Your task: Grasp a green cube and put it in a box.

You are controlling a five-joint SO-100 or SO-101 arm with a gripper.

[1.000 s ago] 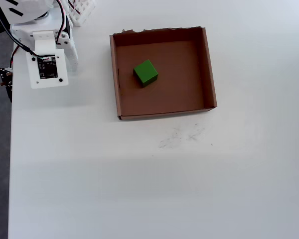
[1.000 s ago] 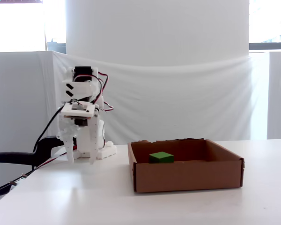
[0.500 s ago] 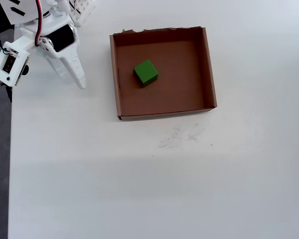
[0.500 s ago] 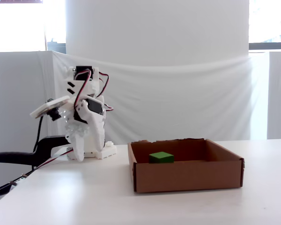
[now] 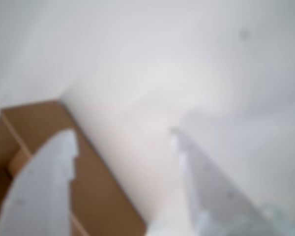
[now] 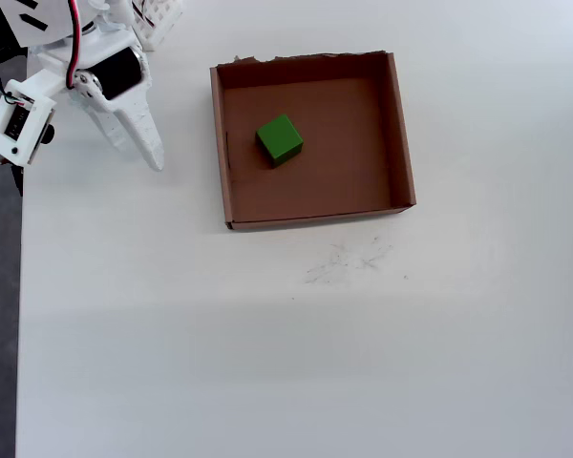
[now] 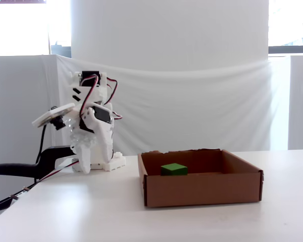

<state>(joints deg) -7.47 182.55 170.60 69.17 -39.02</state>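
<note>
The green cube (image 6: pixel 279 139) lies flat on the floor of the box (image 6: pixel 401 124), left of its middle; the fixed view also shows the cube (image 7: pixel 173 169) behind the front wall of the box (image 7: pixel 202 189). My gripper (image 6: pixel 141 157) hangs over the bare table, well left of the box, with its fingers pointing down and toward it. In the wrist view the gripper (image 5: pixel 122 132) is open with white table and part of the box's side between its blurred fingers, and a box corner (image 5: pixel 103 196) shows at lower left. That view does not show the cube.
The arm's white base (image 6: pixel 158 19) and its cables sit at the table's back left corner. The table's left edge (image 6: pixel 19 286) runs close beside the arm. Faint scuff marks (image 6: pixel 344 262) lie in front of the box. A white curtain (image 7: pixel 192 111) hangs behind.
Since a second ago the wrist has turned, swinging its circuit board out to the left and baring the fingers. Over the last half second almost nothing moved. The cube stayed put.
</note>
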